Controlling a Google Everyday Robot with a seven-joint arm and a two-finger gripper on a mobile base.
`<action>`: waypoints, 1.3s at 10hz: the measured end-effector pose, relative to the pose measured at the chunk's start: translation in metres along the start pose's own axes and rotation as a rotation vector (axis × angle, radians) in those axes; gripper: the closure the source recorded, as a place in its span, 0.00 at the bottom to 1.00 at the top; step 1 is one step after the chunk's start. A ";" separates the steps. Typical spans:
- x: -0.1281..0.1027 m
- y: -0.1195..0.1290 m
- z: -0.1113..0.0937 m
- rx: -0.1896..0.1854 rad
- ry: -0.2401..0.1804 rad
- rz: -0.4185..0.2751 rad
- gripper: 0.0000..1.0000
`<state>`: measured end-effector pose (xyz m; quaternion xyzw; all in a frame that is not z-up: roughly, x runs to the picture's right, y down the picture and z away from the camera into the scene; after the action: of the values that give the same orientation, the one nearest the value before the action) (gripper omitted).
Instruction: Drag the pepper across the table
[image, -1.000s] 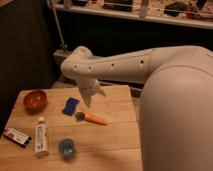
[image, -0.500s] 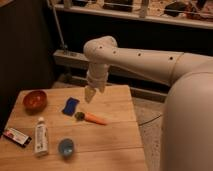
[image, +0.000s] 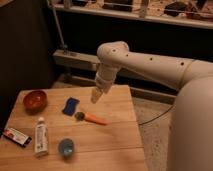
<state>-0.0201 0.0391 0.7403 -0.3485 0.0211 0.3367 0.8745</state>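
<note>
The pepper (image: 92, 118) is a small tapered orange vegetable with a dark stem end pointing left. It lies near the middle of the light wooden table (image: 120, 140). The gripper (image: 95, 96) hangs from the white arm above the table's far half. It is above and a little behind the pepper, apart from it and holding nothing that I can see.
A flat blue piece (image: 70, 105) lies left of the gripper. A round orange-red bowl (image: 35, 99) sits at the far left. A white tube (image: 40, 137), a small blue cup (image: 66, 147) and a flat packet (image: 16, 137) lie at the front left. Dark shelving stands behind the table.
The arm has swung to the right, and the gripper has turned and moved a little at about the same height. The pepper has stayed in place.
</note>
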 end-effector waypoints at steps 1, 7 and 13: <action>0.007 -0.002 0.013 0.056 0.024 -0.032 0.35; 0.008 0.039 0.060 0.230 0.082 -0.138 0.35; -0.013 0.053 0.077 0.207 0.073 -0.153 0.35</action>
<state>-0.0770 0.1082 0.7709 -0.2690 0.0608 0.2525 0.9275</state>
